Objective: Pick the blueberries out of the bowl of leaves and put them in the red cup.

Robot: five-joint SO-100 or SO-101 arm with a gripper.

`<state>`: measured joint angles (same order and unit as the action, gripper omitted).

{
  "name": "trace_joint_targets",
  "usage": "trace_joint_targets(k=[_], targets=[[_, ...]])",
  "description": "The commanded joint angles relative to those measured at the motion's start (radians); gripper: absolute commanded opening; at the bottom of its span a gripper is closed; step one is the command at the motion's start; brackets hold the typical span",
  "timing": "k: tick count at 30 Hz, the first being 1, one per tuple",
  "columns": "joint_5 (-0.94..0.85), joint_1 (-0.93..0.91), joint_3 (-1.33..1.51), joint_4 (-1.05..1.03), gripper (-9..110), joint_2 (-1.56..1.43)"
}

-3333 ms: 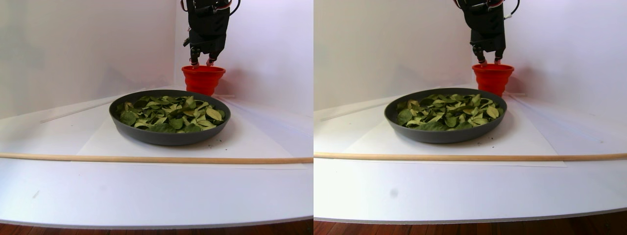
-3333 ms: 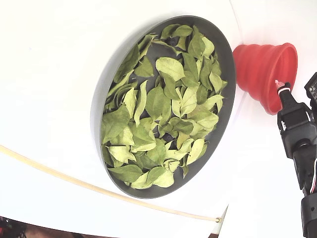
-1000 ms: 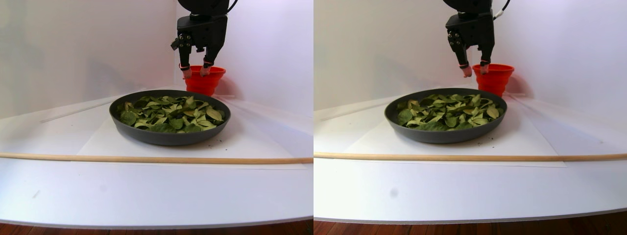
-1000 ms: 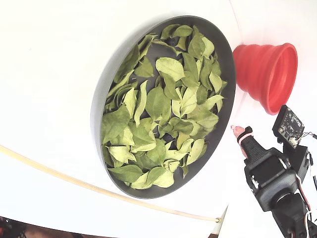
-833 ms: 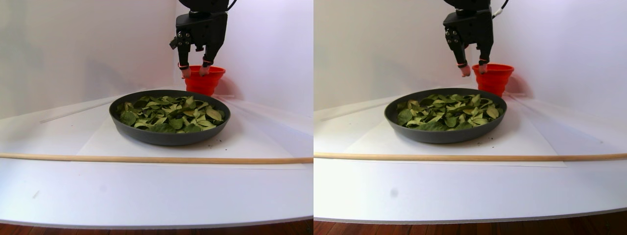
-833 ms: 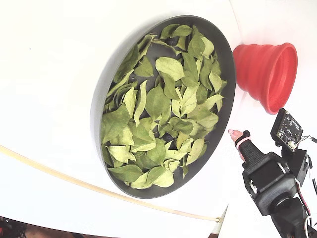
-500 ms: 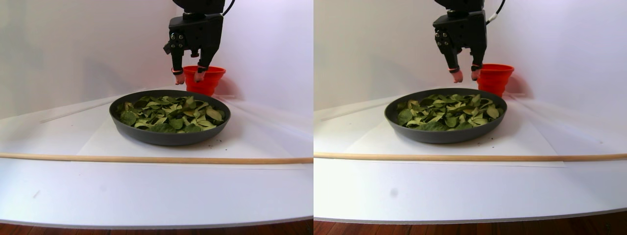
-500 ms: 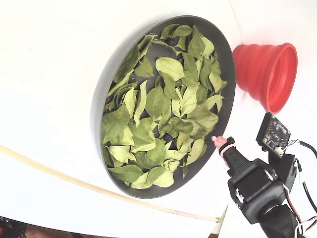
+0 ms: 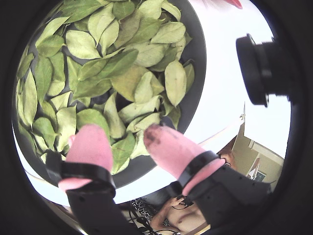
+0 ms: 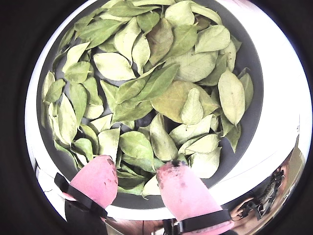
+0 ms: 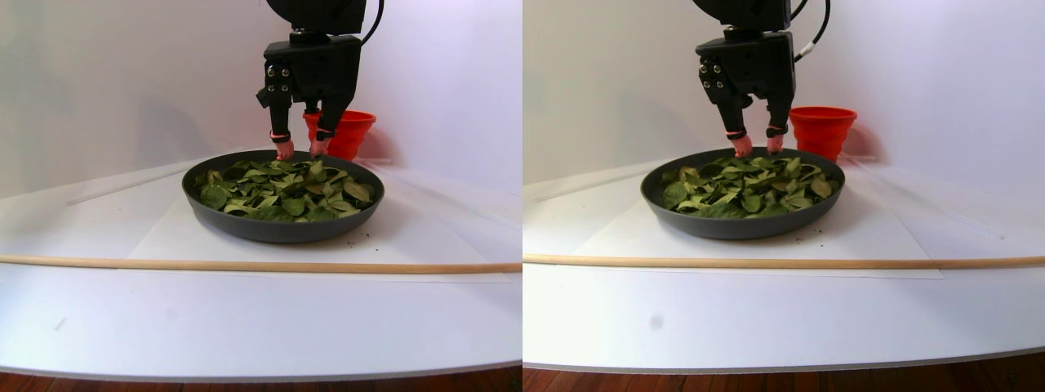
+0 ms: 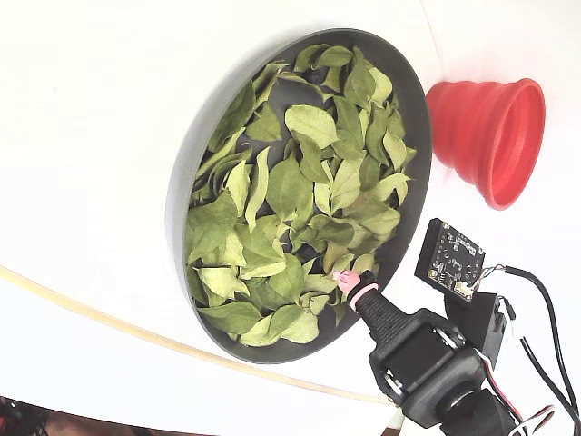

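Observation:
The dark grey bowl (image 12: pixel 182 182) (image 11: pixel 277 229) is filled with green leaves (image 12: pixel 290 191) (image 10: pixel 161 93) (image 9: pixel 112 63). My gripper (image 11: pixel 299 149) (image 10: pixel 139 178) (image 9: pixel 128 145) hangs open just above the leaves at the bowl's far rim in the stereo pair view. Nothing sits between its pink fingertips (image 9: pixel 90 147). In the fixed view only one pink fingertip (image 12: pixel 345 282) shows, over the leaves near the bowl's lower right edge. The red cup (image 11: pixel 347 131) (image 12: pixel 486 136) stands behind the bowl, apart from the gripper. A few dark blueberries show between the leaves that cover the bowl's floor.
A long wooden rod (image 11: pixel 245 265) (image 12: pixel 136 331) lies across the white table in front of the bowl. White walls close in behind the cup. A small camera board (image 12: pixel 451 259) rides beside the gripper. The table's front edge (image 11: pixel 261 371) is near.
The gripper has left the spot above the red cup, swung toward the bowl and come down to just above the leaves at its rim. Bowl, leaves and cup have not moved.

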<state>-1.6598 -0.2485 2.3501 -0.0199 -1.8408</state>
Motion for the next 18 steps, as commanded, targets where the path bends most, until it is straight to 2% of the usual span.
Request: trace_joint_targets(k=[1,8,18], targets=[[0.000,0.005,0.003,0.017,15,-0.081],[-0.003,0.029,0.037,0.121,15,0.006],[-0.003,0.020,0.003,0.153,15,0.094]])
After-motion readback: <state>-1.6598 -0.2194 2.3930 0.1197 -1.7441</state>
